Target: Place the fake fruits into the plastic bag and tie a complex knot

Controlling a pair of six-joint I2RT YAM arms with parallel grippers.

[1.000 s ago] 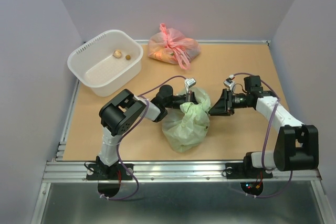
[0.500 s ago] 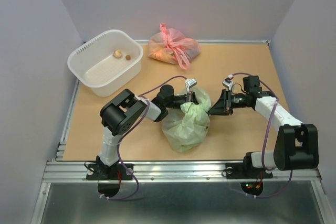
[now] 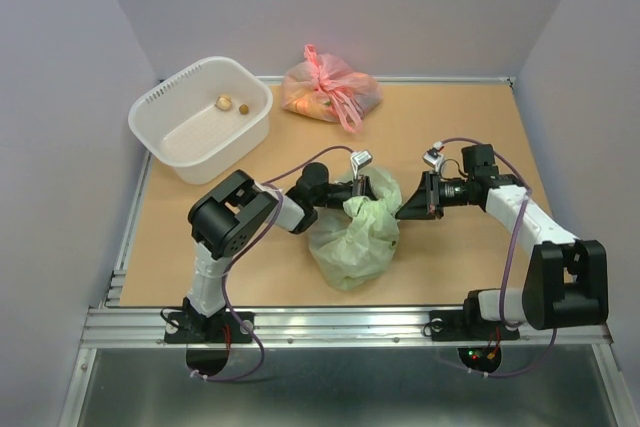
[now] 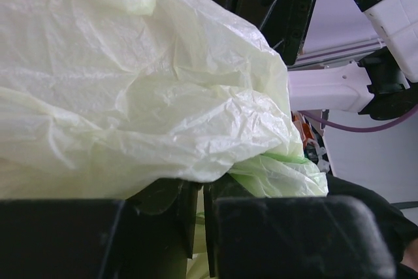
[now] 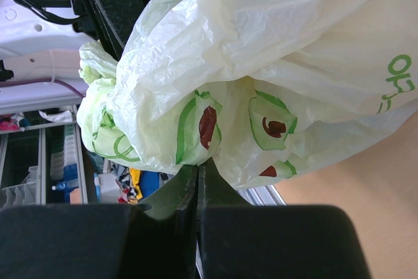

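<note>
1. Right gripper (image 3: 408,209) has closed from partly open over the last second, hardly shifting from its spot right of the bag (image 3: 350,242). Its jaws now stand together, clamped on a fold of film at the bag's upper right.
2. Left gripper (image 3: 362,190) sits at the far left of the bag's gathered top, where it was before. Its wrist view shows a narrow slit between the fingers with green film running into it. Whether that film is pinched or freed cannot be told.
3. The bag lies near the middle of the table (image 3: 450,127), between the two grippers. Its body bulges toward the near edge and its crumpled top is bunched up on the far side.
4. No fruits show through the film, so they are probably inside the bag. Two small pieces (image 3: 232,105) lie in the basket (image 3: 160,112) at far left, too small to identify.
5. No finished knot can be made out, because the handle strips are lost in the crumple between the grippers.
6. The right side's fresh hold suggests the tying is mid-step, with grip passing from one side to the other.
7. The next pull likely needs both ends held firm, since thin film can slip out or tear.
8. A tied pink bag (image 3: 330,92) rests at the far edge, well apart from the work.
</note>
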